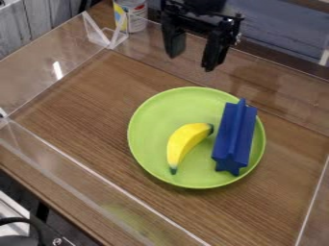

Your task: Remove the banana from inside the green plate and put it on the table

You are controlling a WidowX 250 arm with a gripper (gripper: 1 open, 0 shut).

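Single fixed camera, high front corner, angled down across the bench [90, 106]; mid-range, probably facing the arm; green plate [154, 154] sits centre-frame.

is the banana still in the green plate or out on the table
In the plate. The banana lies inside the green plate, beside a blue block; none of it touches the table.
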